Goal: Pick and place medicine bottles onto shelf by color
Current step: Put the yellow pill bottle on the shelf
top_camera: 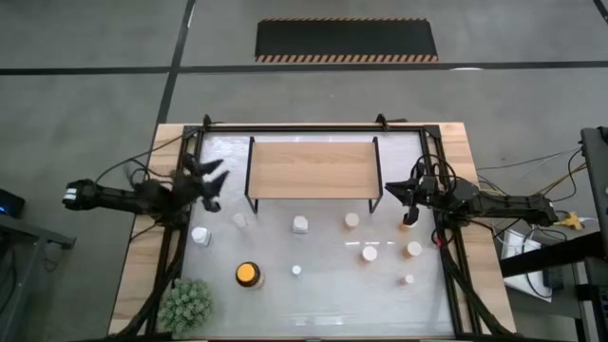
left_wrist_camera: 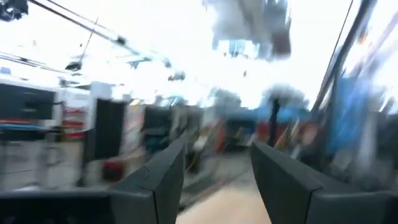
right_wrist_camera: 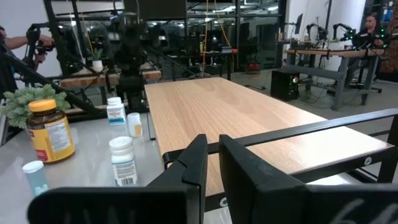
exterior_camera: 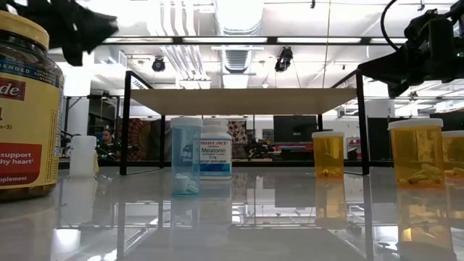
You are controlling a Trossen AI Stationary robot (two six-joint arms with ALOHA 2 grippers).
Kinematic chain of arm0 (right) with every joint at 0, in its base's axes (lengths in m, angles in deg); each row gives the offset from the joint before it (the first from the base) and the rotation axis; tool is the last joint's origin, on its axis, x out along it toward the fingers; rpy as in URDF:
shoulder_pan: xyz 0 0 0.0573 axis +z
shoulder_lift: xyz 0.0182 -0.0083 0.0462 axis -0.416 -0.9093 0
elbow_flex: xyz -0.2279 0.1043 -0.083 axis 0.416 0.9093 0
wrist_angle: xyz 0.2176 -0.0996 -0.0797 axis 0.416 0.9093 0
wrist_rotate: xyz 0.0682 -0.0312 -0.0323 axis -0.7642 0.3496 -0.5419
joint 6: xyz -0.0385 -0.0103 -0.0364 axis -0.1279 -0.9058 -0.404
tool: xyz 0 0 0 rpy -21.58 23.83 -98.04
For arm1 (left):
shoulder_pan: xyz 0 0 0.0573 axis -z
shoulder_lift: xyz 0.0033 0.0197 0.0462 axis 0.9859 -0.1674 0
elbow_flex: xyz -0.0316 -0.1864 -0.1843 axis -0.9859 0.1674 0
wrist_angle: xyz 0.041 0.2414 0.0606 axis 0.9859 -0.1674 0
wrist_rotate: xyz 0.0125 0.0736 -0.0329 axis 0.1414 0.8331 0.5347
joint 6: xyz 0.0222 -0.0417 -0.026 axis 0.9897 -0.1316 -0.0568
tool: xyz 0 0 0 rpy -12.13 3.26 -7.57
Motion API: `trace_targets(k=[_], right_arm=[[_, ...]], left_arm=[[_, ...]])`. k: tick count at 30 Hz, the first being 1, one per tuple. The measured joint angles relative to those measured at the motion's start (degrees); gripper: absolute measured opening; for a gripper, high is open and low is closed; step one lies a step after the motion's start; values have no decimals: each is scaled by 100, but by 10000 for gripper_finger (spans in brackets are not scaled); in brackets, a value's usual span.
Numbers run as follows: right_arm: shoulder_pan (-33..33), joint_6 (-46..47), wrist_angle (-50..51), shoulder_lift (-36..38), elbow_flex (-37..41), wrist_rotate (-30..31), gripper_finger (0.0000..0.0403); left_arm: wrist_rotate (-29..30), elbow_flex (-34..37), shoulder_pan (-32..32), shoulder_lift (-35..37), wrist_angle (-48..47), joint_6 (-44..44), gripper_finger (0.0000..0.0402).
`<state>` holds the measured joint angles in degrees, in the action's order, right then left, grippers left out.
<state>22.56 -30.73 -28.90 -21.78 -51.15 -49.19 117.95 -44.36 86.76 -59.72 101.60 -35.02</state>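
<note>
The left end effector (top_camera: 211,182) is hovering half-open and empty at the shelf's (top_camera: 312,169) nine o'clock; the closed, empty right end effector (top_camera: 403,193) at its four o'clock. Medicine bottles (top_camera: 300,224) are standing on the bench (top_camera: 323,294) at the shelf's six o'clock.

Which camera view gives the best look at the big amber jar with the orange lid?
The right wrist view: the amber jar shows whole there, lid and label, standing before the green plant. The high view shows only its lid from above. The low view cuts it off at the frame edge. The left wrist view does not show it.
</note>
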Motion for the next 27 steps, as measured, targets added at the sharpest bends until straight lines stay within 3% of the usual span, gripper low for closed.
trace_targets(k=[3, 7, 11, 15, 18, 22, 27], right_arm=[[0, 9, 4, 0, 0, -1, 34], [0, 5, 22, 0, 0, -2, 34], [0, -2, 19, 0, 0, -2, 34], [0, -94, -49, -2, 0, 0, 34], [0, -275, -336, -2, 0, 1, 34], [-2, -724, -1115, -39, 0, 2, 34], [-13, -1495, -1867, -66, 0, 34, 34]], left_arm=[[-148, 0, 4, 2, 741, -678, 169], [-169, 0, 2, 17, 1215, -876, 169], [-245, 0, 2, -4, 1222, -1301, 169], [401, -13, 2, -24, 1235, -1945, 169], [536, -17, 2, -75, 1017, -2474, 169], [349, -165, 2, -248, 783, -2925, 169], [-156, -937, 9, -756, 289, -2982, 169]])
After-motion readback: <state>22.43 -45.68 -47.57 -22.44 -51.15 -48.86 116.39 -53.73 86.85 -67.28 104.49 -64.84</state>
